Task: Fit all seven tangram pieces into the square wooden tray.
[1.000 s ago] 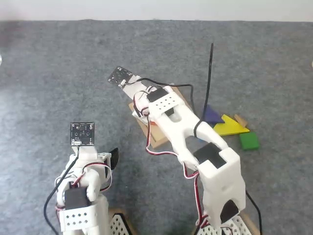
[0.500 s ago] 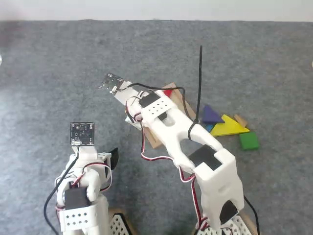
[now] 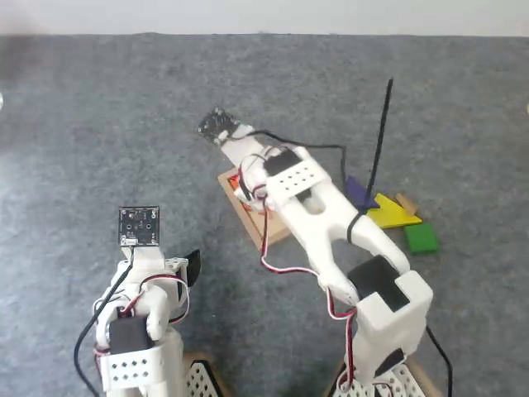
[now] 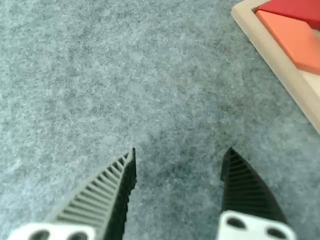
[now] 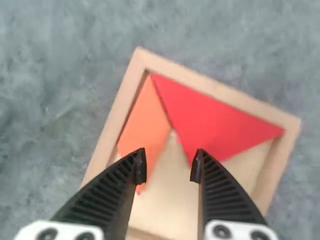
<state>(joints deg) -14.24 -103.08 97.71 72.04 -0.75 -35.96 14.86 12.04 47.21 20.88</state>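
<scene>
The tray [image 5: 125,100] lies on the grey-carpeted bench [image 3: 83,124], turned so that one corner points away from the arms. Two pieces sit inside it: a red triangle [image 5: 210,122] along the far rim, and an orange parallelogram [image 5: 147,120] touching it, tucked into the neighbouring corner. The floor of the tray nearer the arms is bare wood.

The right claw [image 5: 167,165] hangs over that bare part. Its fingers stand a narrow gap apart and hold nothing, and their tips are near the inner points of the two pieces.

The left claw [image 4: 177,170] is low over the carpet by its own base, spread wide and empty. A corner of the tray is off to one side of it.

Beyond the right arm, clear of the tray, lie a purple triangle [image 3: 357,192], a yellow piece [image 3: 388,213] against it, and a green square [image 3: 421,238] just beside the yellow one. A small tan sliver [image 3: 407,203] at the yellow piece's far edge may be another piece, but the view is too poor to tell.
</scene>
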